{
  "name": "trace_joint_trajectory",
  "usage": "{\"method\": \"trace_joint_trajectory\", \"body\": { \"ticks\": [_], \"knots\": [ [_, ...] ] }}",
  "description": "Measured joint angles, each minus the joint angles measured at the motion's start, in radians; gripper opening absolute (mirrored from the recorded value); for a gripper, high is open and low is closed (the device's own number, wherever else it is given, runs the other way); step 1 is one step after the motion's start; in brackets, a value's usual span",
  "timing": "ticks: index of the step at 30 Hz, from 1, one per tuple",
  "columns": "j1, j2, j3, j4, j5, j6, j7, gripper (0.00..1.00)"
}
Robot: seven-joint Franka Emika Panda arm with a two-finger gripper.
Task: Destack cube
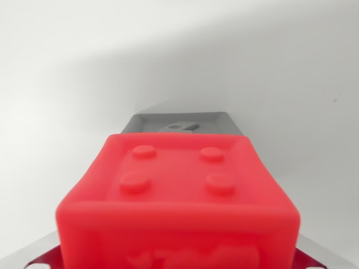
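Here, item by item, from the wrist view. Grey cube: shows just beyond the red cube's far edge. Gripper: pale metallic slivers appear at both bottom corners; whether these are fingers, and whether they stand wide, narrow or clasp the red cube, cannot be told. Soft-looking red rubbery cube: very close to the camera, filling the lower middle of the view, blurred at its near edge. Its upper face carries four round raised studs in a square arrangement; its near face bears a raised relief, too blurred to read. Plain white bench surface: occupies everything around and beyond the cubes, with a soft shadow falling diagonally across it.
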Motion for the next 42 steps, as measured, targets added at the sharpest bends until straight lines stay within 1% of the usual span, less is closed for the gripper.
{"method": "trace_joint_trajectory", "body": {
  "ticks": [15, 27, 40, 42],
  "knots": [
    [0.000, -0.008, 0.000, -0.001, 0.000, -0.006, 0.000, 0.00],
    [0.002, -0.056, -0.003, -0.006, 0.000, -0.045, 0.001, 0.00],
    [0.006, -0.126, -0.010, -0.009, -0.004, -0.109, 0.002, 0.00],
    [0.006, -0.136, -0.010, -0.016, -0.005, -0.111, 0.002, 0.00]
  ]
}}
